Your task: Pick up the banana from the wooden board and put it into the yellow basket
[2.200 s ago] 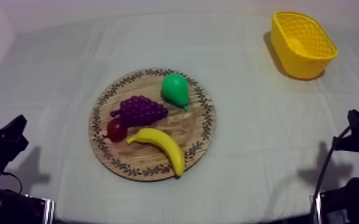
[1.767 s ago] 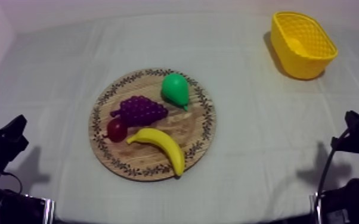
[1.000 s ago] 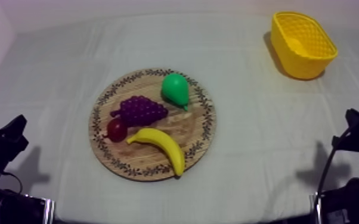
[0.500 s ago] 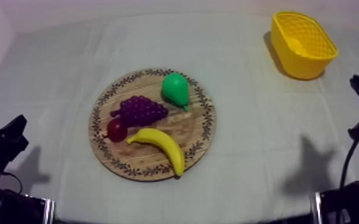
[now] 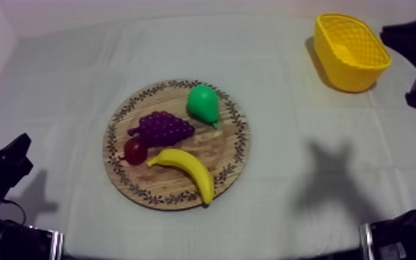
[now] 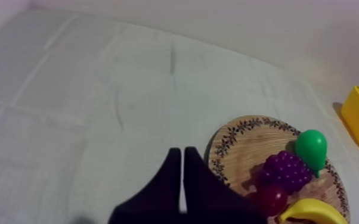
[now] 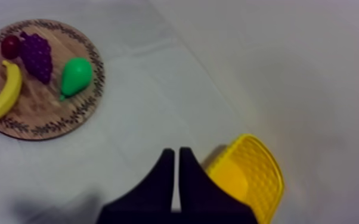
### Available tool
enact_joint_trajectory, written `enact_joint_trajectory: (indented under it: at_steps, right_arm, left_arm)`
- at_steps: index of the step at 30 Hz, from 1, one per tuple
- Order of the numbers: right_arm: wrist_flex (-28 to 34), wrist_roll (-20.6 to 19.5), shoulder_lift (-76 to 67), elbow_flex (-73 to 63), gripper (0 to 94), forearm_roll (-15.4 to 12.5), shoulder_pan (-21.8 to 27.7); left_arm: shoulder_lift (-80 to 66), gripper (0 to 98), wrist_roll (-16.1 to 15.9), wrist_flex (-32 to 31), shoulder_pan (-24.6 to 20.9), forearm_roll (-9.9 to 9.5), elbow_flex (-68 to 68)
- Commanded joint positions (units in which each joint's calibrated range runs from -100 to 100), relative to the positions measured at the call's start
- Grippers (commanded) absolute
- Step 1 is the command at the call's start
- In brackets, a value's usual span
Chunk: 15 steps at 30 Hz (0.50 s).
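Bare tabletop [image 5: 59, 90] wide open along the left, top and bottom of the frame, and through the broad middle-right strip between wooden board [image 5: 233, 160] and yellow basket [image 5: 349, 77]. Around the banana [image 5: 186, 169]: free along its lower and right flanks, out over the board's rim. Hemmed on the upper left by the small red fruit [image 5: 135, 151] at its stem end and the grapes [image 5: 162, 127] just beside. Pear [image 5: 202, 104] farther up, apart. Basket mouth open upward at upper right, with the right arm [image 5: 414, 41] close at its right side. Left arm [image 5: 3, 173] low at lower left, well apart from the board.
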Motion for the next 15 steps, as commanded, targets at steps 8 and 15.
enact_joint_trajectory:
  at_steps: [8, 15]
  right_arm:
    - [3.8, -6.47, 12.01, -7.85, 0.3, 3.62, -13.05]
    - [7.75, -11.13, 16.52, -10.86, 0.4, 4.72, -20.0]
  left_arm:
    - [0.0, 0.1, 0.0, -0.01, 0.01, -0.01, -0.03]
    - [0.0, 0.1, 0.03, -0.01, 0.01, -0.01, -0.03]
